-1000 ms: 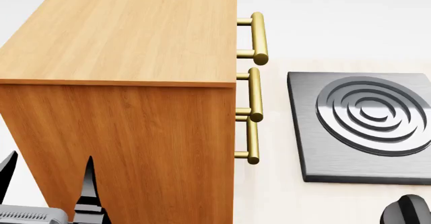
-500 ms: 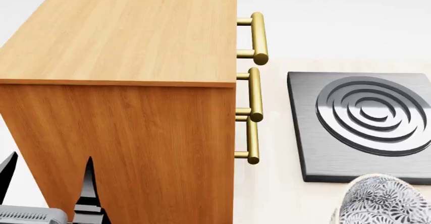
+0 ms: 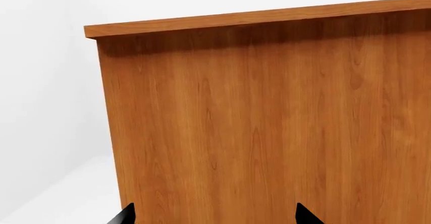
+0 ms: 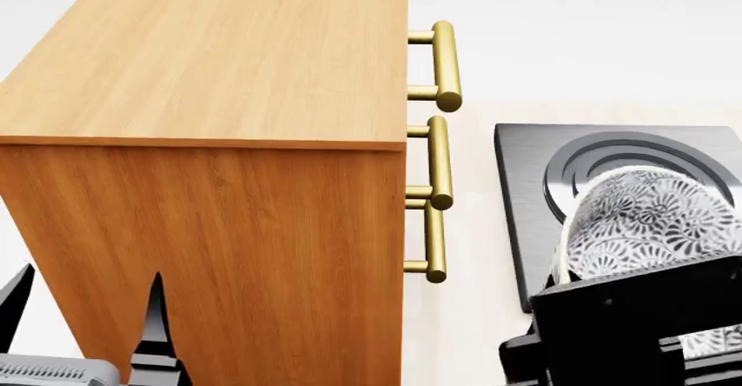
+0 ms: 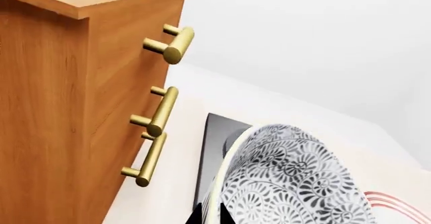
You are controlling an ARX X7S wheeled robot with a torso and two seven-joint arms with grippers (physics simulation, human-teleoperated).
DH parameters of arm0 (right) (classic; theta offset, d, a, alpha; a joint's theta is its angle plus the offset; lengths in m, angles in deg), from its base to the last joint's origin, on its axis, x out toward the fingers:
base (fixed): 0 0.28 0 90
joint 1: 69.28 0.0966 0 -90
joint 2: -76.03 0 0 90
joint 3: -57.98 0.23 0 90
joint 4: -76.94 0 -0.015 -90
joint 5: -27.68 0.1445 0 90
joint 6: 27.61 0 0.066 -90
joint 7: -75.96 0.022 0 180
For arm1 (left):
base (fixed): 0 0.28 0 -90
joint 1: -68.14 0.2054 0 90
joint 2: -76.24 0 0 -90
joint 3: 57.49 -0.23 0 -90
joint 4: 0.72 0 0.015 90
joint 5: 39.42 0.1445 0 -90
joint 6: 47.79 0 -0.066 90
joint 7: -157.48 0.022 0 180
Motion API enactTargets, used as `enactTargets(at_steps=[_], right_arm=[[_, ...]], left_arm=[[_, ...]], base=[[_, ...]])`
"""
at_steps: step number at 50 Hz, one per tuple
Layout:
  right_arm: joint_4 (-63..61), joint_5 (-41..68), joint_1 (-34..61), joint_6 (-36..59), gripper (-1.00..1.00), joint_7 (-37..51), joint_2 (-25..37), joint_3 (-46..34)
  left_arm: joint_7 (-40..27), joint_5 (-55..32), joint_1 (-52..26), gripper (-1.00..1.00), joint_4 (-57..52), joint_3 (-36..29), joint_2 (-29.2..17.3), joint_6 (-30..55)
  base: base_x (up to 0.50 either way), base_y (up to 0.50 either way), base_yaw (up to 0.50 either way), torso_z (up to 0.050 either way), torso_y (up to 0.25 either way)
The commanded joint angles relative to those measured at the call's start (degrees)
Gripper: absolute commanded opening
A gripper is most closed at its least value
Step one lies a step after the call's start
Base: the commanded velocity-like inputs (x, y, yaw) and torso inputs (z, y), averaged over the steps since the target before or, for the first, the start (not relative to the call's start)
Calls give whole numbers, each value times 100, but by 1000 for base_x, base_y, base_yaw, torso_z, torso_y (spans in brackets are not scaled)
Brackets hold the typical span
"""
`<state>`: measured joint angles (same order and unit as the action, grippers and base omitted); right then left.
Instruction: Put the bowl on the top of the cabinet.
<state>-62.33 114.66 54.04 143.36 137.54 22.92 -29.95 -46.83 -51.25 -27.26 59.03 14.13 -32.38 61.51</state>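
Patterned bowl (image 4: pixel 644 221) clamped in the right gripper (image 4: pixel 626 316), below and right of the cabinet (image 4: pixel 221 64) top.
It must rise, then cross leftward; left gripper (image 4: pixel 82 316), fingers apart, idles by the cabinet's side.

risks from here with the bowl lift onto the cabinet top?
1. The deep white bowl with grey-black floral pattern is pinched at its rim by the right gripper and hangs tilted on edge, so it may slip or pivot during the swing.
2. It sits beside the three brass bar handles, below the top edge of the tall orange-brown wooden cabinet. Moving sideways before rising further could clip a handle or the top.
3. The left gripper idles open close to the cabinet side.
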Motion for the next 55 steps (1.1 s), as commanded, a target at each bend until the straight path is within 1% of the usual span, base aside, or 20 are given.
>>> enactTargets(at_steps=[1,6,8,14,23,34,40,48,55], right_arm=[[846,1078,1785,227,-100,1124,-70,-741],[1281,1393,2586,223,-100,1457,-161,-1187],[1377,1360,2719,230,-100,1451,-197,-1270],[1739,857,3176,334,-100,1114,-410,-1524],[2497,804,4202,421,-100,1179,-754,-2010],[3251,362,5445,553,-100,750,-1179,-2600],[3749,412,6124,354,-100,794,-1399,-2532],[4433,566,7043,360,-100,1062,-1787,-2713],[4684,504,7373,271,-100,981,-2008,-2865]], left_arm=[[-2,-19,-9,100,68,-13,-9,-45],[-6,-28,-13,100,78,-25,-9,-53],[-7,-39,-8,100,70,-18,-17,-56],[1,-63,4,100,137,-2,-26,-121],[17,-83,-17,100,200,-21,-26,-166],[20,-89,-69,100,232,-76,-16,-162],[24,-89,-85,100,278,-90,-23,-179],[26,-92,-123,100,335,-138,-2,-177],[11,-94,-128,100,356,-162,3,-173]], base=[[0,0,0,0,0],[0,0,0,0,0],[0,0,0,0,0],[0,0,0,0,2],[0,0,0,0,0],[0,0,0,0,1],[0,0,0,0,0],[0,0,0,0,0],[0,0,0,0,1]])
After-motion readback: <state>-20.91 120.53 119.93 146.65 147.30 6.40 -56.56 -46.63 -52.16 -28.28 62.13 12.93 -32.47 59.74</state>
